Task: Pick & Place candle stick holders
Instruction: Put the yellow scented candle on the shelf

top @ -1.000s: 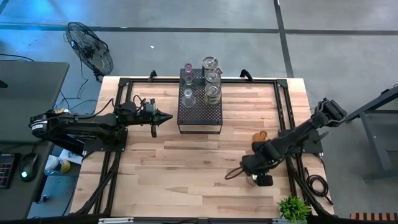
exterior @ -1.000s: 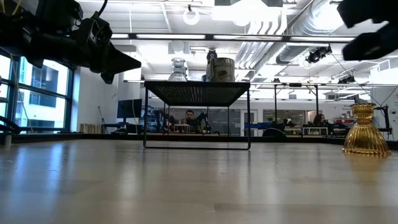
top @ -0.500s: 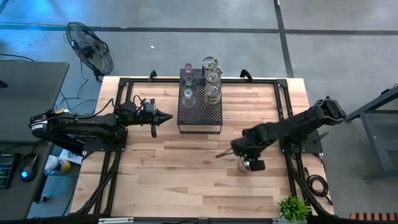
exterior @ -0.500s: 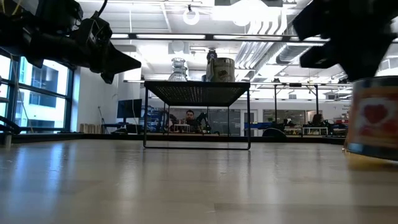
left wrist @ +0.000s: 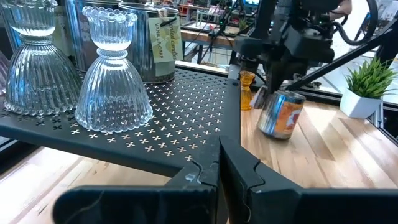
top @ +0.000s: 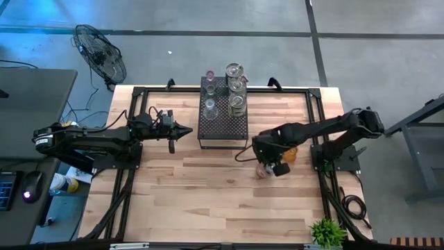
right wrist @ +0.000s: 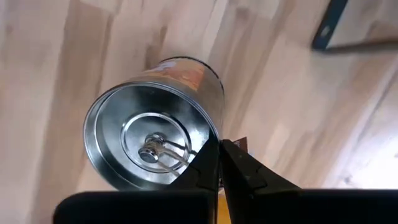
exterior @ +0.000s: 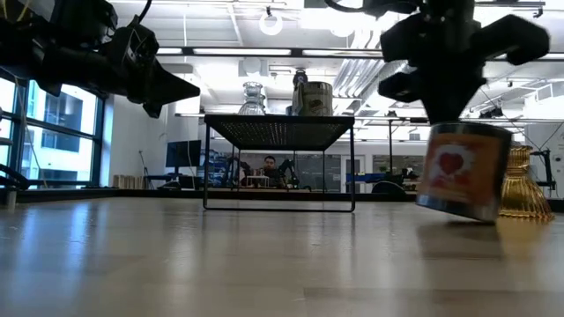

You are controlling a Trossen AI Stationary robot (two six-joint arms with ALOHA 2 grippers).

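Observation:
My right gripper [top: 267, 164] is shut on a silvery tin candle holder [exterior: 463, 180] with an orange label and a red heart. It holds the tin above the table's middle right, near the black perforated stand [top: 223, 121]. An amber glass holder [exterior: 520, 183] stands on its wide base on the table just right of the tin. Several clear glass and silvery holders [left wrist: 113, 81] stand on the black stand's top. My left gripper [top: 173, 133] is shut and empty, in the air left of the stand. My right gripper pinches the tin's open rim [right wrist: 210, 138] at one spot, one finger inside the wall and one outside, as it looks in the right wrist view. The fingers [right wrist: 208, 163] come from above, pointing down. The tin hangs tilted below them, a little clear of the table.
The black stand rests on thin legs [exterior: 206, 167] at the table's far middle. A black frame of rails [top: 316, 125] runs around the tabletop. A small potted plant [top: 326, 232] stands at the near right corner. Bare wood [top: 208, 187] lies in front of the stand.
My right gripper has carried the tin from the table's near right toward the far left, closer to the black stand. The tin stays lifted and tilted. The amber holder, briefly covered by the arm, shows again beside the tin.

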